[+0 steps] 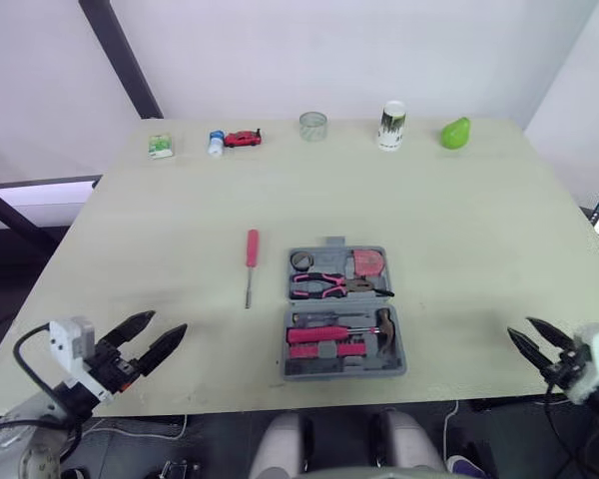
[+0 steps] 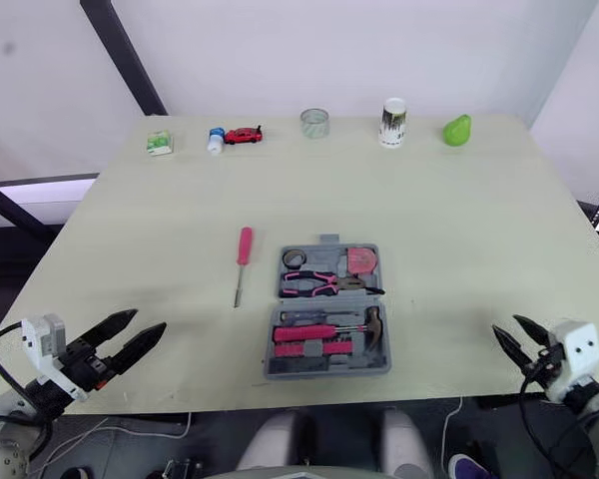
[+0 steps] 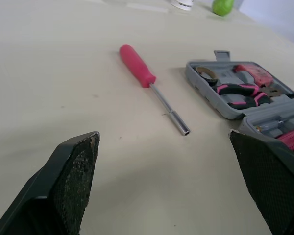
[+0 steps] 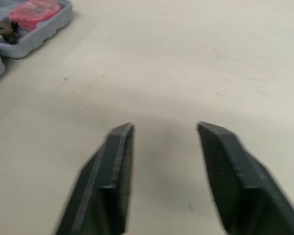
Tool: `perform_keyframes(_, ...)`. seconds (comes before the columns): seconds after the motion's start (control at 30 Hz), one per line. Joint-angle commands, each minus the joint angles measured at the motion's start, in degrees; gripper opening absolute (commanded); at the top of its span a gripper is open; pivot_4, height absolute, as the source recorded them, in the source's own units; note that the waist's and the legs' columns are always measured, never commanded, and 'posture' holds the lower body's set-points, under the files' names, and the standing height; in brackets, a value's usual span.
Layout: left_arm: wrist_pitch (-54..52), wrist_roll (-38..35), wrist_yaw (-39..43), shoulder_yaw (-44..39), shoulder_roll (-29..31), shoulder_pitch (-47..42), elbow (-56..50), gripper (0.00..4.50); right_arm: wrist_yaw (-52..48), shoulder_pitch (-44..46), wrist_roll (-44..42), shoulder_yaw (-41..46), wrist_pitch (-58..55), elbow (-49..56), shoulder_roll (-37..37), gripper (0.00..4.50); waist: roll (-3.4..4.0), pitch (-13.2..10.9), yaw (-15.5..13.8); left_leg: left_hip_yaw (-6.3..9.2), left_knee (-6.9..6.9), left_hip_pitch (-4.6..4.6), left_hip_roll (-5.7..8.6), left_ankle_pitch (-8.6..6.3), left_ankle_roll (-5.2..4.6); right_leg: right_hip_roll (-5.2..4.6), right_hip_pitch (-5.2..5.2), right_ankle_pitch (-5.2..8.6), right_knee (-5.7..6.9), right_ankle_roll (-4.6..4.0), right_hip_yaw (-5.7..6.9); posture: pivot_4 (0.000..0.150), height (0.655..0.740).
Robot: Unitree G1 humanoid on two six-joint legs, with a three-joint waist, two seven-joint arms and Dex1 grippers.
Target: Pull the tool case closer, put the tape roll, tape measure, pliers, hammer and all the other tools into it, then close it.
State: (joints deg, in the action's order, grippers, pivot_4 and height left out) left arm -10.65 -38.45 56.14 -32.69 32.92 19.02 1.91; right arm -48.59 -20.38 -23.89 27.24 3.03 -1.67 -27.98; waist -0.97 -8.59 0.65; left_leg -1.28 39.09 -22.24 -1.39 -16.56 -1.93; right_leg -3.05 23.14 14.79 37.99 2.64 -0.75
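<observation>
1. My left pincer (image 1: 167,323) hovers over the near left corner of the tabletop (image 1: 459,220), fingers spread wide and holding nothing.
2. My right pincer (image 1: 520,328) is open and empty too, low at the near right edge and well apart from the case.
3. The tool case (image 1: 342,373) lies flat and open between them, near the front edge. I judge that close enough for either arm.
4. Inside, the tape roll (image 1: 301,261), tape measure (image 1: 367,263) and pliers (image 1: 334,286) sit in the far half, and the hammer (image 1: 379,324) in the near half.
5. One stray is left: the red-handled screwdriver (image 1: 250,267) lies on the tabletop near the case's left side, handle pointing away from me.
6. It's on my left, so the left pincer looks the natural pick. The lid waits until that goes in.
</observation>
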Motion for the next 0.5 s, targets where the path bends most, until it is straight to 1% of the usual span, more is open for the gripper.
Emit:
perform_keyframes(0.03,1.64,-0.06,-1.43,-3.21,-0.83,2.15,-0.34,4.50,-0.99,-2.41,-2.82,5.17,2.68,-2.15,-0.78,4.37,-0.01,-0.01,0.00,-0.02,-0.03,0.29,-0.01,-0.02,0.00,-0.02,-0.28,0.03,-0.04,-0.02,-0.03,0.150,0.7400)
perform_keyframes(0.07,1.78,0.01,-1.51,-3.45,-1.11,2.70,-0.46,4.50,-0.93,-3.00,-3.28,6.00,2.78,-2.80,-0.73,4.45,-0.01,-0.01,0.01,-0.03,-0.07,0.47,-0.02,-0.03,-0.01,-0.05,-0.46,0.05,-0.09,-0.02,-0.05,0.150,0.7400)
perform_keyframes(0.17,2.06,-0.08,-1.91,-3.70,-1.65,3.51,-0.97,4.50,-0.66,-4.06,-3.64,7.41,3.45,-4.48,-0.71,4.45,-0.01,-0.01,-0.01,-0.07,-0.09,0.46,-0.02,-0.04,-0.01,-0.10,-0.45,0.05,-0.11,-0.02,-0.17,0.150,0.7400)
perform_keyframes(0.33,2.03,0.28,-2.49,-2.84,-1.92,3.03,-1.56,4.50,0.11,-4.06,-3.68,6.70,3.30,-3.84,-0.39,4.45,0.00,0.02,-0.02,-0.05,-0.09,0.46,-0.05,-0.04,-0.01,-0.34,-0.44,0.04,-0.10,-0.04,-0.20,0.150,0.7400)
perform_keyframes(0.43,1.88,0.61,-3.17,-2.09,-1.95,1.68,-1.54,4.50,0.69,-3.46,-3.69,4.99,1.94,-0.95,-0.30,4.45,0.00,0.02,-0.03,-0.05,-0.09,0.44,-0.03,-0.04,-0.01,-0.40,-0.44,0.04,-0.11,-0.04,-0.18,0.150,0.7400)
perform_keyframes(0.5,0.52,1.31,-6.54,-1.16,-2.28,0.12,-3.35,4.50,0.53,-2.63,-4.97,2.70,-0.64,4.30,-0.73,4.45,0.01,0.02,-0.04,-0.05,-0.09,0.44,-0.03,-0.04,-0.01,-0.42,-0.44,0.04,-0.11,-0.04,-0.17,0.150,0.7400)
